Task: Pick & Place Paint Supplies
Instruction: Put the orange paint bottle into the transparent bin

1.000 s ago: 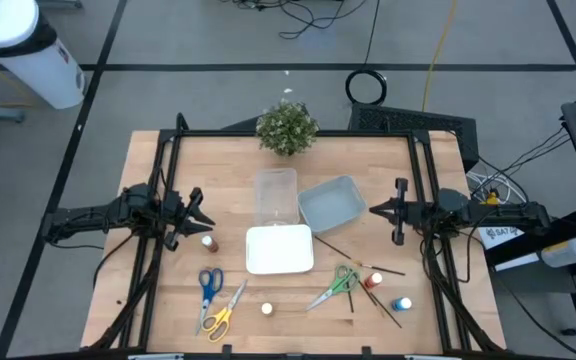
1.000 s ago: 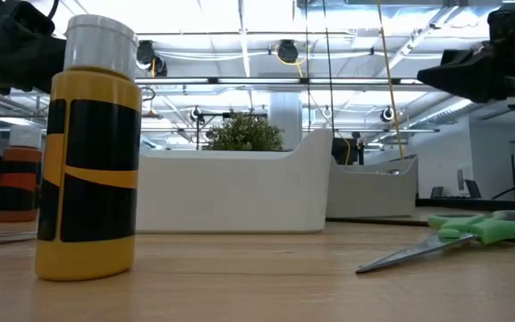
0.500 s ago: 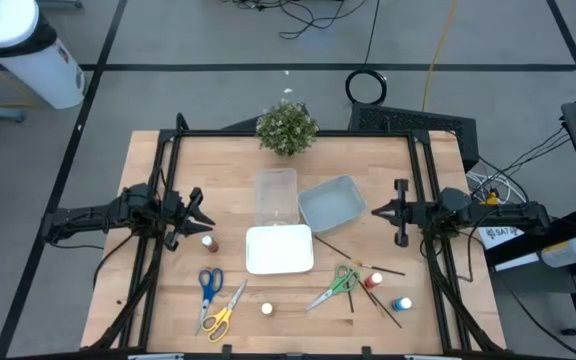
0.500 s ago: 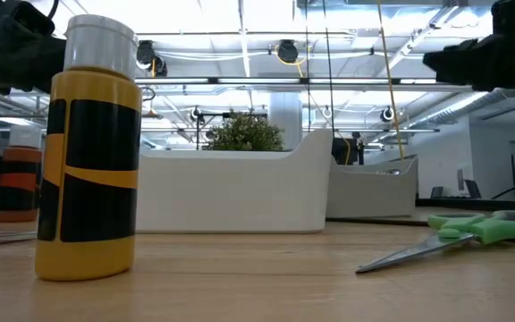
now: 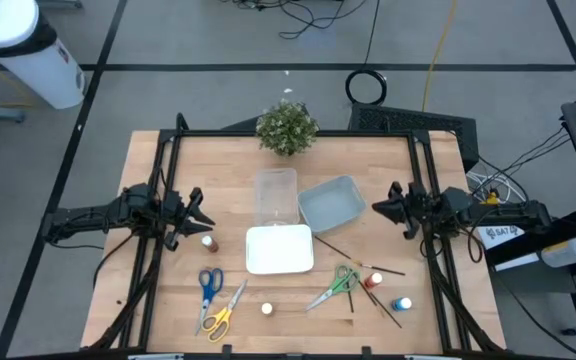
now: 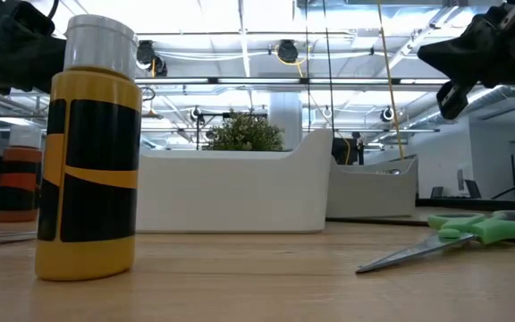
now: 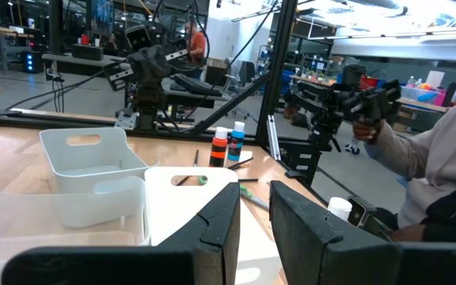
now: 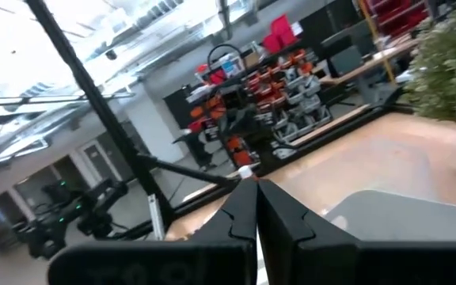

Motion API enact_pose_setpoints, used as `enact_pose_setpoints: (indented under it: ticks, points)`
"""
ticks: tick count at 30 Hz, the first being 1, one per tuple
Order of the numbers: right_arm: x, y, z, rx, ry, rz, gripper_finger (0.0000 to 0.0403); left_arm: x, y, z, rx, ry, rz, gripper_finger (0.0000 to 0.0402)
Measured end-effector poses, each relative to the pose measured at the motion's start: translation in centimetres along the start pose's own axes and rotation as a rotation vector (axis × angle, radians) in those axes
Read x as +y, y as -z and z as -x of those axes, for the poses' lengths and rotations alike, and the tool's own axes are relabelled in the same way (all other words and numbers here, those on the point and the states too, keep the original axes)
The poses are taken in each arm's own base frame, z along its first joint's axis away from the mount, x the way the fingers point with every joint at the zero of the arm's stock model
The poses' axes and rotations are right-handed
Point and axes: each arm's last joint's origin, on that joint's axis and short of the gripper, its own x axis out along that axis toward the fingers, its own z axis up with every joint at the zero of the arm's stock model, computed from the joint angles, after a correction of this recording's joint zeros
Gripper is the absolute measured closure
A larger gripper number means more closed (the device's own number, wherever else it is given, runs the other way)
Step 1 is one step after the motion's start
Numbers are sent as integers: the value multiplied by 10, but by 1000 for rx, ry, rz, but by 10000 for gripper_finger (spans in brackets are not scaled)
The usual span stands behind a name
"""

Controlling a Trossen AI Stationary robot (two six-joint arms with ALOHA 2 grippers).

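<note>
Nearest the front edge of the wooden table (image 5: 368, 160) stood a small bottle (image 5: 266, 310) with a whitish cap; the low view showed its yellow body (image 6: 91, 152) wrapped in a black label on which no writing could be read. Left of it lay yellow-handled scissors (image 5: 219, 318) beside blue-handled scissors (image 5: 209, 285). To the right lay green-handled scissors (image 5: 336, 285), thin dark brushes (image 5: 346, 254), a red paint bottle (image 5: 373, 282) and a blue paint bottle (image 5: 401, 303); their labels were too small to read. A brown-red bottle (image 5: 209, 243) stood just left of the white tray (image 5: 279, 249) at the table's middle. Farther back sat a clear tray (image 5: 275, 195) and, to its right, a tilted grey tray (image 5: 332, 203). The left gripper (image 5: 200, 209) hovered above the table's left side near the brown-red bottle, its fingers (image 7: 212, 218) a narrow gap apart with nothing between them. The right gripper (image 5: 387, 207) hung above the right side, just beyond the grey tray, its fingers (image 8: 244, 210) pressed together on nothing. A white object off the table's right side carried dark lettering that could not be made out. At the far edge stood a leafy potted plant (image 5: 287, 128). In the left wrist view a person in a light sleeve (image 7: 418, 154) showed beyond the table.
</note>
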Motion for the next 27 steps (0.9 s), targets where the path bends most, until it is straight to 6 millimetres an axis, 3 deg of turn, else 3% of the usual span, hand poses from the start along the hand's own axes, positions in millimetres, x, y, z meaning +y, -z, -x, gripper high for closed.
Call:
enact_pose_setpoints:
  ticks: [7,11,17,27]
  points:
    - [-4,-4,0,-94,163,122,403,0,0,0,0,0,0,321]
    - [-4,-4,-1,-114,182,58,403,0,0,0,0,0,0,321]
    - [13,-6,-8,-69,-136,26,403,0,0,0,0,0,1,321]
    - [56,-3,-11,-183,-532,211,403,0,0,0,0,0,0,321]
